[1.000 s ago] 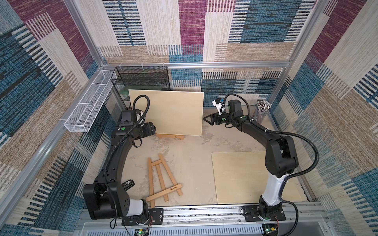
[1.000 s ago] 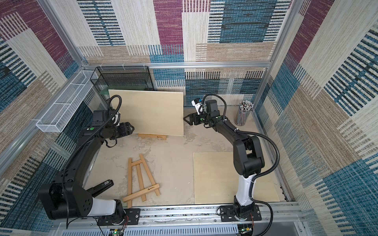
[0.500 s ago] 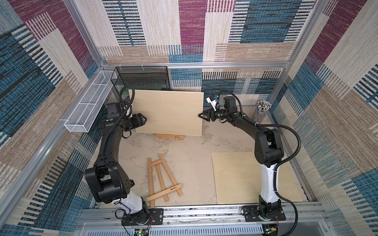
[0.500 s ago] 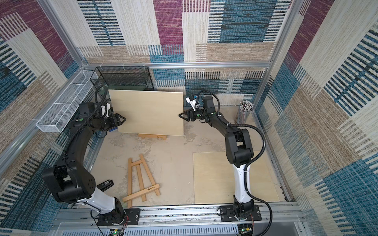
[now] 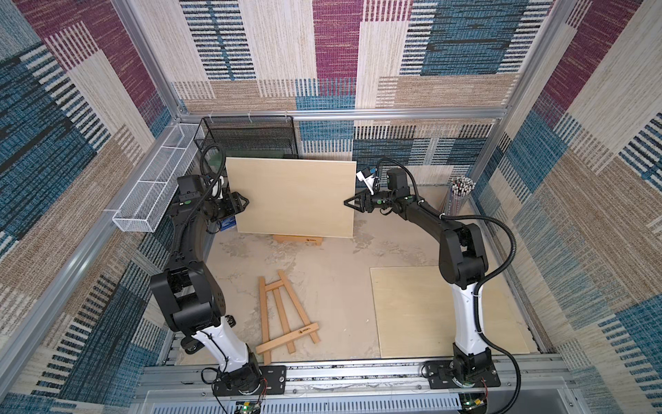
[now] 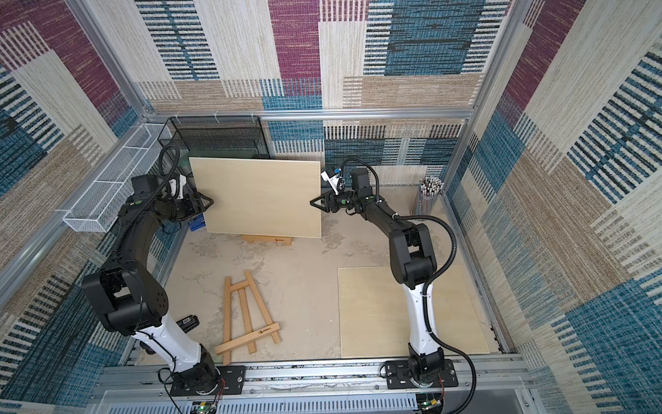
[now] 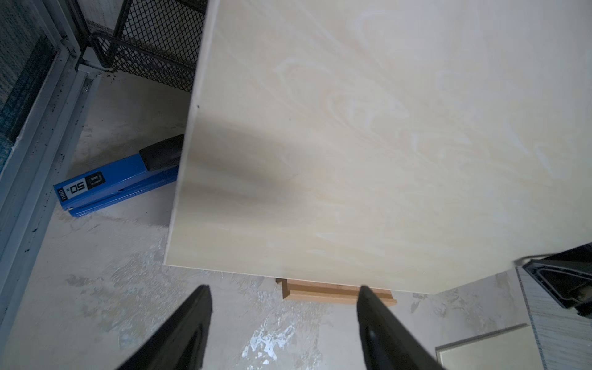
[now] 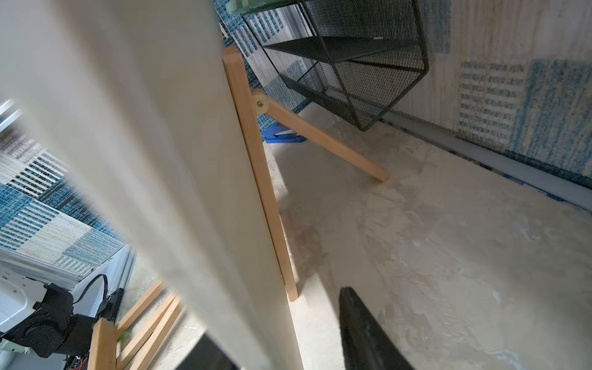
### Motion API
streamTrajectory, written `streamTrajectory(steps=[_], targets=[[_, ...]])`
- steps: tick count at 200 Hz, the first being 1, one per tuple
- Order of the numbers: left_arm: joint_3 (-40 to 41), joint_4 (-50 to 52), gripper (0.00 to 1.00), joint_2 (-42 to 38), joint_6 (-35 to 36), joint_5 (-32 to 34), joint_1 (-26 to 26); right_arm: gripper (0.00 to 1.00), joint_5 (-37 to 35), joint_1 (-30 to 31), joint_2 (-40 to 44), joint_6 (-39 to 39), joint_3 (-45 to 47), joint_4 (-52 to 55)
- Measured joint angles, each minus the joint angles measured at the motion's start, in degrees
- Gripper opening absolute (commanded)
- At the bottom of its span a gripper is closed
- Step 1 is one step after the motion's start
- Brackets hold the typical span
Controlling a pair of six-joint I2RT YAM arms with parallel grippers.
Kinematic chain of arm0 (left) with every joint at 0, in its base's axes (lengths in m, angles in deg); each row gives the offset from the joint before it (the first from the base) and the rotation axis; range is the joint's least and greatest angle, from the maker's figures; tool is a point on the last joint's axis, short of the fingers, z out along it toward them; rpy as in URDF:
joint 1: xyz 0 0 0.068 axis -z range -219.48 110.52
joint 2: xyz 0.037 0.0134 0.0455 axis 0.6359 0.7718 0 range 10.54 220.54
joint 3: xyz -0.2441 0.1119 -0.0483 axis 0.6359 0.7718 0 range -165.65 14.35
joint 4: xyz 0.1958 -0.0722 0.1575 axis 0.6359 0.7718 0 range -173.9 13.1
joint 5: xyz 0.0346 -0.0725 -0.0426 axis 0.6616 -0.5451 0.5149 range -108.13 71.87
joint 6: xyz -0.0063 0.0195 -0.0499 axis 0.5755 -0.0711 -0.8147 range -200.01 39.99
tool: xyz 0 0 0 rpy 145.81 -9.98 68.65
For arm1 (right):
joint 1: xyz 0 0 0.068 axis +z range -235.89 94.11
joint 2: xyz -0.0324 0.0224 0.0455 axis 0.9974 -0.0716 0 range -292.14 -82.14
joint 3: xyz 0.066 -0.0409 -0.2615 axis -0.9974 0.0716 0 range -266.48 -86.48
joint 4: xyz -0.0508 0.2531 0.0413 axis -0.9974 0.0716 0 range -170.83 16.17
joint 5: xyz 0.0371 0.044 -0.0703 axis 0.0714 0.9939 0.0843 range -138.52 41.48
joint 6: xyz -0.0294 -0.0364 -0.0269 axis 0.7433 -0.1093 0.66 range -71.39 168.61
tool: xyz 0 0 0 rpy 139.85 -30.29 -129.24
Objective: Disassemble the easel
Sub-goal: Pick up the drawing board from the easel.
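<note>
At the back of the table (image 5: 322, 258) you are seeing a large pale board (image 5: 293, 197) standing almost upright, its lower edge sitting on the ledge of the standing easel (image 5: 297, 239). From the right wrist camera, that easel (image 8: 256, 160) is propping the board from behind, with its rear leg slanting down to the table. A second board (image 5: 412, 312) is lying flat near your right arm's base. Behind the upright board a black mesh rack (image 5: 250, 136) is standing, and a white wire basket (image 5: 157, 182) is hanging along the side rail. Another easel (image 5: 283, 315) is lying flat at front centre, well apart from both grippers.

Your left gripper (image 5: 245, 204) is hovering at the board's left edge with jaws partly open and nothing between them. Your right gripper (image 5: 346, 203) is straddling the board's right edge; a strip of table is showing between one of its fingers (image 8: 362, 330) and the board, so it is not clamping.

A blue stapler (image 7: 112, 185) is lying partly behind the board's left edge, and a cup of pencils (image 5: 458, 193) is standing in the far right corner.
</note>
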Motion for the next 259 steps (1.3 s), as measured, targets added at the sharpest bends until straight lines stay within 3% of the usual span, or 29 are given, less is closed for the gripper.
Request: streamTrajectory(steps=[70, 145, 207, 240, 259], targets=[[-1.7, -5.6, 0.78, 3.2, 0.9, 0.4, -3.0, 0.28, 1.0, -0.3, -1.4, 4.5, -3.5, 6.0], [-7.4, -6.8, 0.86, 11.1, 5.8, -8.0, -3.4, 0.28, 1.4, -0.3, -3.6, 7.2, -7.2, 9.7], [-12.9, -9.8, 0.84, 16.5, 8.2, -14.6, -3.5, 0.39, 2.7, -0.5, -4.9, 8.4, -10.7, 11.9], [-14.3, -11.2, 0.81, 18.4, 9.9, -19.5, -3.5, 0.49, 6.3, -1.5, -6.4, 8.6, -13.7, 12.8], [-13.9, -13.0, 0.79, 18.6, 10.3, -23.1, -3.5, 0.50, 8.7, -2.3, -7.6, 8.8, -15.8, 13.2]])
